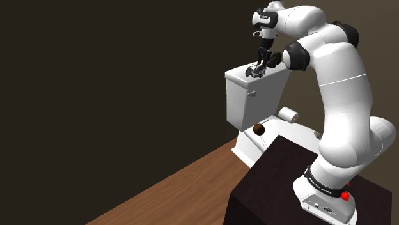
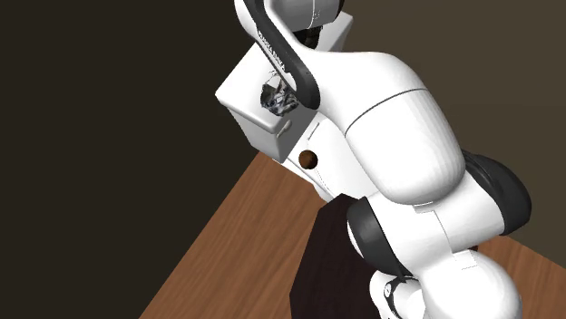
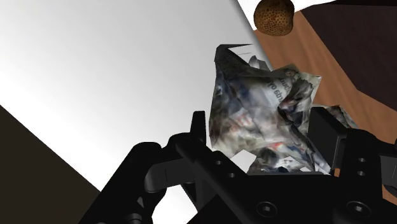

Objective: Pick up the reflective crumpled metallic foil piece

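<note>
The crumpled foil piece [image 3: 261, 114], shiny grey with dark creases, sits between my black fingers [image 3: 198, 127], and neither presses against its sides. My gripper [image 3: 263, 130] is open around it. In the shoulder view the gripper [image 1: 259, 66] points down at the white toilet tank's lid [image 1: 238, 73], with the foil [image 1: 255, 72] at lid level near the lid's middle. I cannot tell whether the foil still touches the lid. In the second exterior view the foil [image 2: 275, 101] shows on the tank top, partly behind the arm.
The white toilet tank [image 1: 246, 99] stands against a dark wall. A brown ball [image 1: 258, 129] lies on the seat below it. A paper roll [image 1: 291, 115] sits at the shoulder view's right. The dark stand [image 1: 268, 185] rests on a wooden floor [image 1: 172, 192].
</note>
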